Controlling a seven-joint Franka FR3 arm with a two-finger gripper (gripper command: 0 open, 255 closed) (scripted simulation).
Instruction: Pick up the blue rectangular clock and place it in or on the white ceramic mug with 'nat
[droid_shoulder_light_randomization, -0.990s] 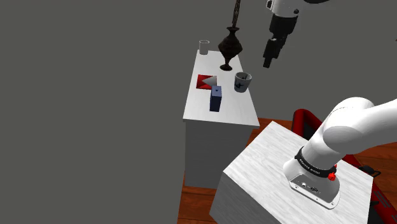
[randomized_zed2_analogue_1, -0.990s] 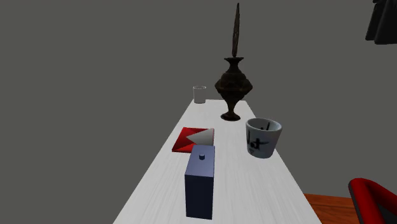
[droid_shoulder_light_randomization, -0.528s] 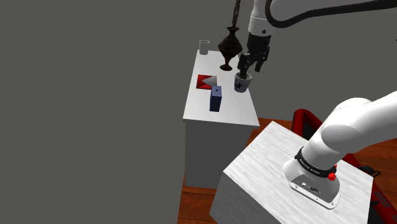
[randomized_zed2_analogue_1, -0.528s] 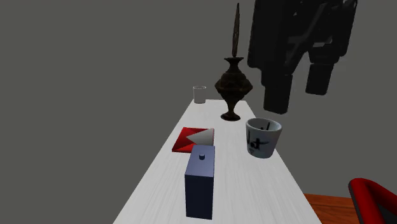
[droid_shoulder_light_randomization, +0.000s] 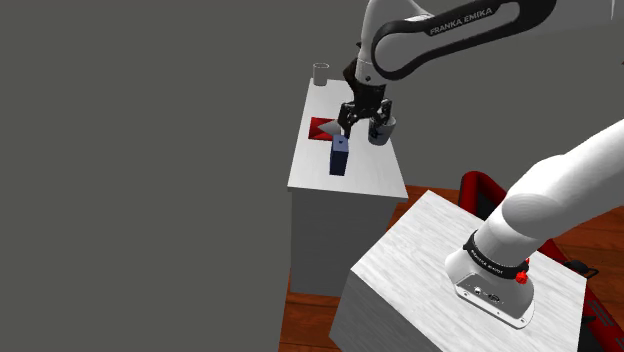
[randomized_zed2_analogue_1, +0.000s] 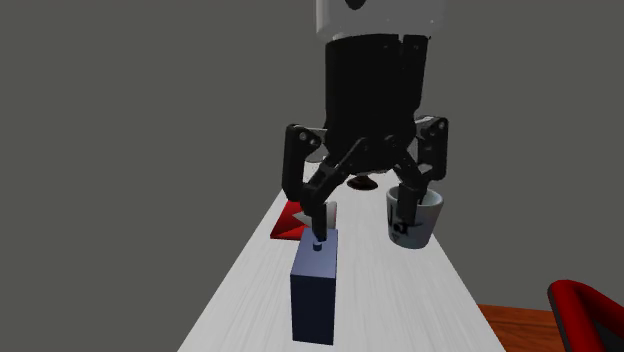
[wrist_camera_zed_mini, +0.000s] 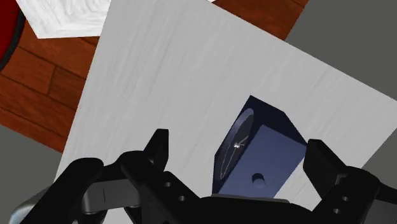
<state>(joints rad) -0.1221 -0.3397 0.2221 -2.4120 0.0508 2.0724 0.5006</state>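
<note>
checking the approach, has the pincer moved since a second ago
Yes. In the shoulder view the pincer has dropped leftward, from above and right of the mug to just above the blue clock.

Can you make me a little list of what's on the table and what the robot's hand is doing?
tool: open, just above the clock, not holding it
clock: blue box, upright on the table
mug: white with black marks, past the clock
table: white top
clock in mug: not yet
</note>
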